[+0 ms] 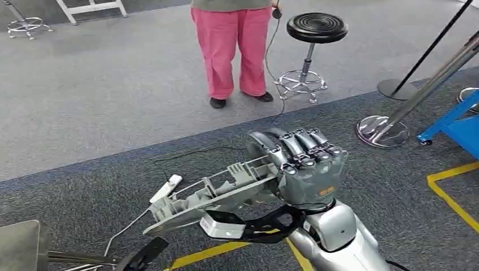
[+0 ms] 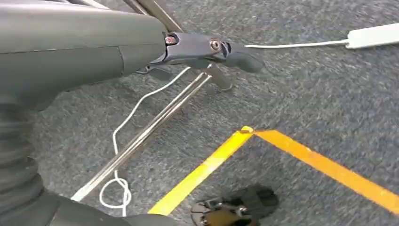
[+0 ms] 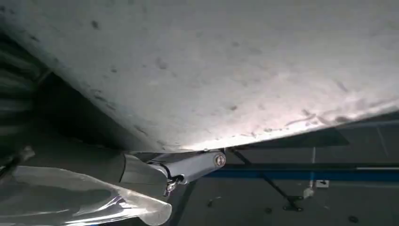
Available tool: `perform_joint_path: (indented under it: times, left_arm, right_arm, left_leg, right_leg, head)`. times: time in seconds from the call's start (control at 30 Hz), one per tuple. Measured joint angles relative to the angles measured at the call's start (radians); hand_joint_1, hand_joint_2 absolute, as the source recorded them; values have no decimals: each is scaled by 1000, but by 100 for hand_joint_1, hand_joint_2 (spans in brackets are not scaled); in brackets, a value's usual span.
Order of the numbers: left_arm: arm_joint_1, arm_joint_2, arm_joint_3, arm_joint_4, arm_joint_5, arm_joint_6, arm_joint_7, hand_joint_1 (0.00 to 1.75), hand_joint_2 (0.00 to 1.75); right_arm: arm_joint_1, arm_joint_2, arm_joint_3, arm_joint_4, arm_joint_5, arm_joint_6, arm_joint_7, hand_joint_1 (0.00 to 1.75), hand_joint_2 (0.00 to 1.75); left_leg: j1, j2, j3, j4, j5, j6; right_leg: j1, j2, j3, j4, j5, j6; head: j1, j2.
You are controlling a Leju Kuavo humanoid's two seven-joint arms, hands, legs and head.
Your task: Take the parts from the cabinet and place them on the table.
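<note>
The right hand (image 1: 302, 166) curls tight around one end of a long grey ribbed part (image 1: 209, 195), which juts toward nine o'clock in the head view, carried level over the dark carpet (image 1: 113, 186) — likely so it clears the robot's body in transit. At seven o'clock a grey bench (image 1: 20, 243) corner shows, probably the drop-off. The left hand (image 2: 207, 49) hangs by the floor holding nothing, fingers loosely extended. At twelve o'clock a person (image 1: 234, 51) stands beside a black stool (image 1: 316, 28).

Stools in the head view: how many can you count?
2: a black-seated stool beside the person, and a stool base at the far left corner. Others may be hidden.
</note>
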Motion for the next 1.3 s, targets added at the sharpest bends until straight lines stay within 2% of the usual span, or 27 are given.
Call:
perform_joint_path:
  times: [0.07, 0.13, 0.2, 0.23, 0.3, 0.33, 0.37, 0.5, 0.53, 0.57, 0.6, 0.67, 0.7, 0.73, 0.77, 0.8, 0.83, 0.87, 0.9, 1.0, 1.03, 1.1, 1.13, 1.17, 1.2, 1.23, 1.3]
  left_arm:
    - [2, -1, -18, 0, 6, 3, 1, 0, 175]
    - [-1, 0, -34, 0, 17, 8, 6, 0, 175]
    - [1, 1, -47, 0, 28, 10, 15, 0, 175]
    - [4, 2, -53, 0, 32, 10, 16, 0, 175]
    - [5, 3, -64, 0, 34, 11, 20, 0, 175]
    - [5, 4, -68, 0, 34, 11, 20, 0, 175]
    - [2, 4, -71, 0, 34, 11, 20, 0, 175]
    - [7, 7, -79, 0, 39, 12, 21, 0, 175]
    - [10, 6, -79, 0, 39, 12, 21, 0, 175]
    - [6, 8, -81, 0, 39, 15, 21, 0, 175]
    - [3, 7, -82, 0, 40, 14, 21, 0, 175]
    - [2, 6, -89, 0, 44, 14, 22, 0, 175]
    - [4, 6, -91, 0, 51, 13, 24, 0, 175]
    - [5, 7, -94, 0, 56, 10, 26, 0, 175]
    - [6, 7, -96, 0, 63, 9, 27, 0, 175]
    - [6, 7, -100, 0, 70, 7, 29, 0, 175]
    - [6, 7, -106, 0, 75, 6, 30, 0, 175]
    - [5, 7, -112, 0, 83, 5, 30, 0, 175]
    - [3, 7, -118, 0, 87, 3, 31, 0, 175]
    - [13, 8, -131, 0, 103, 0, 31, 0, 175]
    - [14, 10, -135, 0, 104, 0, 31, 0, 175]
    - [12, 9, -140, 0, 105, 0, 32, 0, 175]
    - [10, 10, -144, 0, 106, 0, 32, 0, 175]
    - [10, 10, -146, 0, 113, 0, 32, 0, 175]
    - [12, 10, -148, 0, 121, 0, 32, 0, 175]
    - [14, 10, -151, 0, 127, 0, 32, 0, 175]
    - [16, 12, -157, 0, 142, 0, 32, 0, 175]
  right_arm:
    - [-6, 0, 4, 0, 0, 0, 1, 175, 175]
    - [-6, 0, 10, 1, 2, 0, 6, 175, 175]
    - [-7, 0, 15, 5, 0, 0, 10, 175, 175]
    - [-8, 0, 16, 6, 0, 0, 11, 175, 175]
    - [-9, 0, 18, 8, 0, 0, 12, 175, 175]
    - [-11, 0, 19, 8, 0, 0, 13, 175, 175]
    - [-12, 0, 21, 8, 0, 0, 13, 175, 175]
    - [-16, 0, 26, 9, 0, 0, 13, 175, 175]
    - [-19, 0, 26, 9, 1, 0, 13, 175, 175]
    - [-20, 0, 27, 10, 0, 0, 13, 175, 175]
    - [-22, 0, 28, 10, 0, 0, 13, 175, 175]
    - [-17, 0, 30, 12, 0, 0, 13, 175, 175]
    - [-17, 0, 31, 14, 0, 0, 14, 175, 175]
    - [-17, 0, 32, 15, 0, 0, 15, 175, 175]
    - [-18, 0, 32, 16, 0, 0, 18, 175, 175]
    - [-20, 0, 33, 16, 0, 0, 19, 175, 175]
    - [-21, 0, 34, 16, 0, 0, 21, 175, 175]
    - [-24, 0, 35, 16, 0, 0, 21, 175, 175]
    - [-24, 0, 36, 16, 0, 0, 22, 175, 175]
    - [-27, 0, 40, 18, 0, 0, 23, 175, 175]
    - [-28, 0, 41, 18, 0, 0, 23, 175, 175]
    - [-30, 0, 41, 18, 0, 0, 23, 175, 175]
    - [-29, 0, 41, 18, 0, 0, 23, 175, 175]
    - [-27, 0, 41, 18, 0, 0, 23, 175, 175]
    - [-27, 0, 41, 18, 0, 0, 23, 175, 175]
    - [-28, 0, 42, 18, 0, 0, 24, 175, 175]
    - [-28, 0, 43, 18, 0, 0, 25, 175, 175]
  left_leg:
    - [-7, 114, -29, 64, -42, -9]
    - [-3, 146, -102, 213, -109, -17]
    - [-1, 149, -147, 300, -130, -19]
    - [-1, 149, -136, 279, -105, -18]
    - [-3, 164, -56, 125, -17, -10]
    - [-9, 207, -10, 35, 16, -2]
    - [-25, 243, 4, 18, -6, 2]
    - [-25, 199, -1, -1, -3, 24]
    - [-16, 187, 7, -10, 2, 31]
    - [-14, 175, 7, -11, 2, 35]
    - [-13, 164, 6, -10, 2, 40]
    - [-13, 136, 6, -10, 2, 42]
    - [-13, 122, 7, -10, 2, 42]
    - [-13, 106, 7, -9, 2, 42]
    - [-12, 90, 8, -8, 1, 41]
    - [-11, 74, 10, -7, 0, 40]
    - [-9, 61, 11, -4, -1, 37]
    - [-7, 50, 9, -2, -3, 31]
    - [-11, 34, 0, 7, -3, 24]
    - [-1, 5, -8, 1, 7, 5]
    - [-2, -5, -9, 3, 3, 1]
    - [-9, 103, -40, 77, -47, -7]
    - [-8, 129, -78, 157, -85, -12]
    - [-5, 142, -118, 241, -118, -15]
    - [-2, 146, -145, 295, -131, -18]
    - [0, 148, -150, 305, -125, -19]
    - [2, 154, -99, 206, -59, -19]
  right_leg:
    - [2, -29, 9, -6, -2, -13]
    - [7, -62, 13, -6, -7, -22]
    - [9, -92, 15, -5, -12, -24]
    - [10, -106, 18, -5, -14, -24]
    - [13, -133, 28, -5, -22, -22]
    - [15, -144, 34, -6, -27, -19]
    - [22, -155, 35, -6, -30, -13]
    - [27, -200, 45, -12, -38, 3]
    - [20, -167, 36, -4, -51, 11]
    - [16, -108, 24, 31, -73, 11]
    - [15, -76, -12, 104, -107, 12]
    - [15, -60, -100, 267, -168, 16]
    - [15, -59, -133, 315, -173, 17]
    - [15, -59, -140, 308, -149, 17]
    - [14, -58, -124, 254, -104, 17]
    - [11, -50, -90, 173, -52, 16]
    - [6, -26, -50, 80, -2, 16]
    - [-1, 31, -27, 30, 1, 17]
    - [-4, 36, -3, 1, -6, 17]
    - [6, 9, -7, 8, -5, 9]
    - [-3, -7, 0, -2, -1, 2]
    - [2, -37, 10, -9, -2, -14]
    - [5, -55, 11, -9, -4, -18]
    - [7, -72, 12, -9, -7, -21]
    - [7, -87, 13, -9, -8, -22]
    - [8, -100, 13, -9, -9, -22]
    - [8, -126, 17, -9, -13, -19]
  head:
    - [-9, 0]
    - [-8, 0]
    - [-8, 0]
    - [-8, 0]
    - [-8, 0]
    - [-7, 0]
    - [-8, 0]
    - [-6, 0]
    - [-6, 0]
    - [-2, 0]
    - [2, 0]
    - [6, 0]
    - [5, 0]
    - [5, 0]
    - [5, 0]
    - [6, 0]
    - [5, 0]
    - [6, 0]
    - [6, 0]
    - [5, 0]
    - [5, 0]
    - [-9, 0]
    - [-5, 0]
    - [-7, 0]
    - [-6, 0]
    - [-7, 0]
    - [-6, 0]
